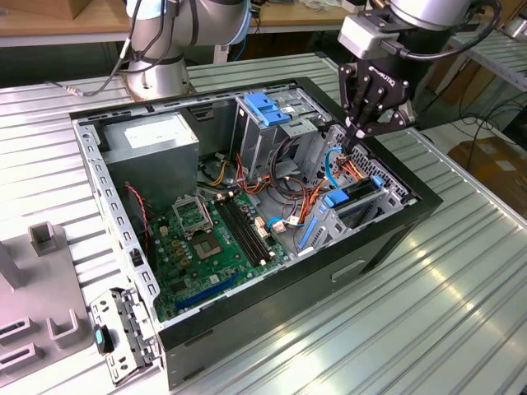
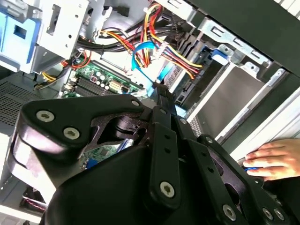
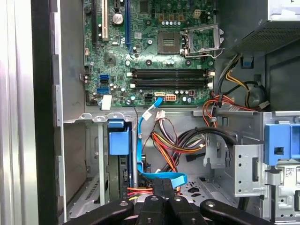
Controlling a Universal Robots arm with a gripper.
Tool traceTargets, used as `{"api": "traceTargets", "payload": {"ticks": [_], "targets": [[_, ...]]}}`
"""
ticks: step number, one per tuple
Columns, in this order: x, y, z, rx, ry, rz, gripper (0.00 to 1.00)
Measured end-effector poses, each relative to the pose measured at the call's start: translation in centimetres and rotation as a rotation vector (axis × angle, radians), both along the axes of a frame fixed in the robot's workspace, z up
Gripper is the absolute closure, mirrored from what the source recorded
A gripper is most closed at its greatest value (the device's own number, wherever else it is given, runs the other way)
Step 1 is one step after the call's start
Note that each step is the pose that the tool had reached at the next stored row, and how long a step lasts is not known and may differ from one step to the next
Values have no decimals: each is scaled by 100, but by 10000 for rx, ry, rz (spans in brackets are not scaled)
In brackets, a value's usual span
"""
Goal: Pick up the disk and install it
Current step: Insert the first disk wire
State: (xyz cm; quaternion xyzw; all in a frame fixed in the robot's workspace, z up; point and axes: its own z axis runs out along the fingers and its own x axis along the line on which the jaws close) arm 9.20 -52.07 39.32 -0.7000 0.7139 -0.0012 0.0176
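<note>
We see the black gripper, fingers pressed together and holding nothing, above the dark grey blue-railed disk already seated in its bay.

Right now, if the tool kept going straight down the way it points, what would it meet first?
Probably the bundle of coloured power wires and the thin blue cable directly under the tool, beside the disk in its bay. Depth is unclear, so this is a guess.

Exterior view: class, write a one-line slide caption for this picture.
Robot gripper lowered into the open computer case, above the blue-railed disk sitting in its bay beside the motherboard.
</note>
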Motion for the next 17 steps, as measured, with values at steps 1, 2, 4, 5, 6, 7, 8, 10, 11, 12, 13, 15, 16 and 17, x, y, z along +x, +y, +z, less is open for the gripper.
{"api": "traceTargets", "payload": {"ticks": [1, 2, 4, 5, 6, 7, 8, 10, 11, 12, 13, 15, 16, 17], "targets": [[-2, 16, 1, -22, 0, 1, 89], [-2, 33, 2, -57, 0, 2, 89], [-3, 89, 0, -365, 0, 2, 89], [-3, 109, -2, -543, 0, 1, 89], [-3, 130, -5, -742, -1, 1, 89], [-3, 145, -6, -895, 0, 2, 89], [-2, 164, -10, -1099, -1, 2, 83], [-2, 185, -17, -1272, 1, 2, 76], [-3, 192, -20, -1306, 0, 1, 76], [-3, 202, -24, -1342, 0, 1, 76], [-3, 210, -27, -1367, 0, 1, 76], [-3, 230, -32, -1386, -1, 1, 76], [-3, 243, -34, -1388, 0, 1, 76], [-3, 254, -34, -1389, 0, 2, 76]]}}
